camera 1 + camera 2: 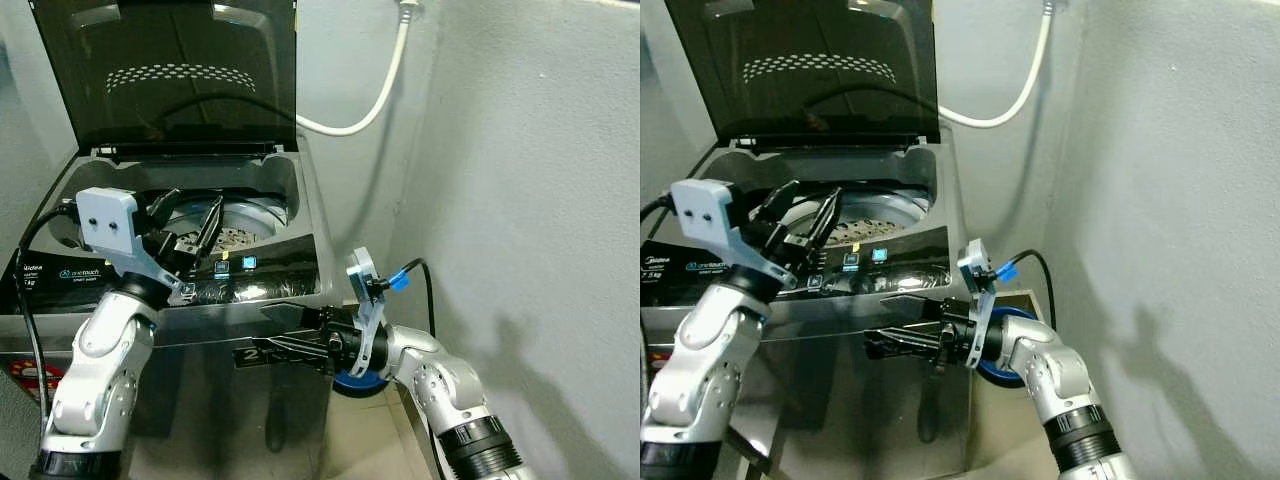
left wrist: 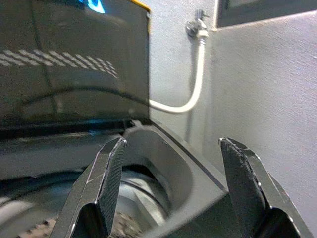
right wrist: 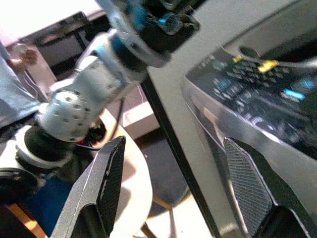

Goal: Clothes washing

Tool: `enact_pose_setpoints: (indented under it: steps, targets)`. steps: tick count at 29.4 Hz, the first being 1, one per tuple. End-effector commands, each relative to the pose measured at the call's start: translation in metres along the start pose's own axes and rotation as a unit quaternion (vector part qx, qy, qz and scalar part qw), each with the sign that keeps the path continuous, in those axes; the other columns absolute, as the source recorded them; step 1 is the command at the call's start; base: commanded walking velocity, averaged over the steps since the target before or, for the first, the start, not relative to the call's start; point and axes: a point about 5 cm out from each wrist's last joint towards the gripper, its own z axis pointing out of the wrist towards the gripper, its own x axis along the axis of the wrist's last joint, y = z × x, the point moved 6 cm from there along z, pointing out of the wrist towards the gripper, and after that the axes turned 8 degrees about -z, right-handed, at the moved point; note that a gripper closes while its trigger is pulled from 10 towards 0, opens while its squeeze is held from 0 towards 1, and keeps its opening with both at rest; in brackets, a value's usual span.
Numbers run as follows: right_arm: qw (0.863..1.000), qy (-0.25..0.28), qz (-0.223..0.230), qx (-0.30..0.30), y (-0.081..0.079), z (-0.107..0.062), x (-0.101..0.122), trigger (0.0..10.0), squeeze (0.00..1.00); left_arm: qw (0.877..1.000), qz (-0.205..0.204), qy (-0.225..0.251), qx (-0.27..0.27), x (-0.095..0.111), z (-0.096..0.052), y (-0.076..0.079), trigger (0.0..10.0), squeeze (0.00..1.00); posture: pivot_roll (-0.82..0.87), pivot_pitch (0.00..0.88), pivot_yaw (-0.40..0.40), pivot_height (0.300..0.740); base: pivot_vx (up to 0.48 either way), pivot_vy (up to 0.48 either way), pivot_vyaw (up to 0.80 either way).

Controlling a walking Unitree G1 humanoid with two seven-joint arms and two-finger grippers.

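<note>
left gripper (image 1: 192,228) spread empty over washing machine drum (image 1: 245,222); right gripper (image 1: 295,335) parted, empty, beside control panel (image 1: 240,270). risks bumping buttons or raised lid (image 1: 170,70).

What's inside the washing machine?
Inside the washer, under the open lid, a shiny metal drum shows. The left gripper hovers over it, hiding part. A spotted cloth shows in the part seen.
</note>
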Motion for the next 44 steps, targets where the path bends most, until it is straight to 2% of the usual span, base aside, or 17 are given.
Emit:
enact_pose_setpoints:
  steps: [1, 6, 10, 11, 12, 15, 25, 31, 37, 38, 40, 41, 42, 44]
  targets:
    - [1.000, -0.024, -0.005, -0.008, 0.003, -0.002, -0.010, 10.0, 0.00, 1.000, -0.008, -0.017, -0.001, -0.008, -0.005, 0.005, 10.0, 0.00, -0.01, 0.000, -0.056, 0.740, 0.000, 0.000, 0.00]
    - [0.996, -0.077, -0.012, -0.033, 0.012, -0.013, -0.032, 10.0, 0.00, 0.998, -0.024, -0.052, 0.001, -0.028, -0.016, 0.010, 10.0, 0.00, -0.01, 0.000, -0.060, 0.740, -0.206, 0.000, 0.00]
    - [0.995, -0.091, -0.015, -0.045, 0.016, -0.016, -0.039, 10.0, 0.00, 0.997, -0.027, -0.066, 0.005, -0.034, -0.021, 0.010, 10.0, 0.00, -0.01, 0.000, -0.060, 0.740, -0.274, 0.000, 0.00]
    - [0.992, -0.109, -0.013, -0.066, 0.022, -0.020, -0.049, 10.0, 0.00, 0.996, -0.029, -0.087, 0.011, -0.046, -0.029, 0.008, 10.0, 0.00, -0.01, 0.000, -0.060, 0.740, -0.289, 0.000, 0.00]
    - [0.992, -0.109, -0.013, -0.066, 0.022, -0.020, -0.049, 10.0, 0.00, 0.996, -0.029, -0.087, 0.011, -0.046, -0.029, 0.008, 10.0, 0.00, -0.01, 0.000, -0.060, 0.740, -0.289, 0.000, 0.00]
    - [0.985, -0.136, 0.002, -0.102, 0.031, -0.031, -0.070, 10.0, 0.00, 0.991, -0.035, -0.130, 0.028, -0.068, -0.047, 0.004, 10.0, 0.00, -0.01, 0.000, -0.060, 0.740, -0.315, 0.000, 0.00]
    - [0.982, -0.153, 0.021, -0.108, 0.029, -0.038, -0.087, 10.0, 0.00, 0.989, -0.049, -0.139, 0.025, -0.072, -0.052, 0.009, 10.0, 0.00, 0.01, 0.000, -0.057, 0.740, -0.320, 0.000, 0.00]
    - [0.976, -0.179, 0.016, -0.122, 0.033, -0.043, -0.101, 10.0, 0.00, 0.986, -0.050, -0.161, 0.011, -0.084, -0.059, 0.017, 10.0, 0.00, 0.00, 0.000, -0.056, 0.740, -0.330, 0.000, 0.00]
    - [0.970, -0.201, 0.007, -0.140, 0.037, -0.047, -0.111, 10.0, 0.00, 0.982, -0.058, -0.178, 0.018, -0.096, -0.067, 0.015, 10.0, 0.00, 0.00, 0.000, -0.056, 0.740, -0.333, 0.000, 0.00]
    - [0.963, -0.215, 0.006, -0.161, 0.042, -0.051, -0.117, 10.0, 0.00, 0.978, -0.068, -0.196, 0.030, -0.109, -0.075, 0.011, 10.0, 0.00, 0.00, 0.000, -0.058, 0.740, -0.337, 0.000, 0.00]
    - [0.963, -0.215, 0.006, -0.161, 0.042, -0.051, -0.117, 10.0, 0.00, 0.978, -0.068, -0.196, 0.030, -0.109, -0.075, 0.011, 10.0, 0.00, 0.00, 0.000, -0.058, 0.740, -0.337, 0.000, 0.00]
    - [0.953, -0.236, 0.002, -0.190, 0.047, -0.058, -0.127, 10.0, 0.00, 0.969, -0.079, -0.229, 0.054, -0.131, -0.093, 0.000, 10.0, 0.00, 0.00, 0.000, -0.058, 0.740, -0.334, 0.000, 0.00]
    - [0.953, -0.236, 0.002, -0.190, 0.047, -0.058, -0.127, 10.0, 0.00, 0.969, -0.079, -0.229, 0.054, -0.131, -0.093, 0.000, 10.0, 0.00, 0.00, 0.000, -0.058, 0.740, -0.334, 0.000, 0.00]
    - [0.932, -0.272, 0.004, -0.241, 0.054, -0.073, -0.144, 10.0, 0.00, 0.944, -0.093, -0.299, 0.100, -0.172, -0.136, -0.018, 10.0, 0.00, 0.01, 0.000, -0.059, 0.740, -0.332, 0.000, 0.00]
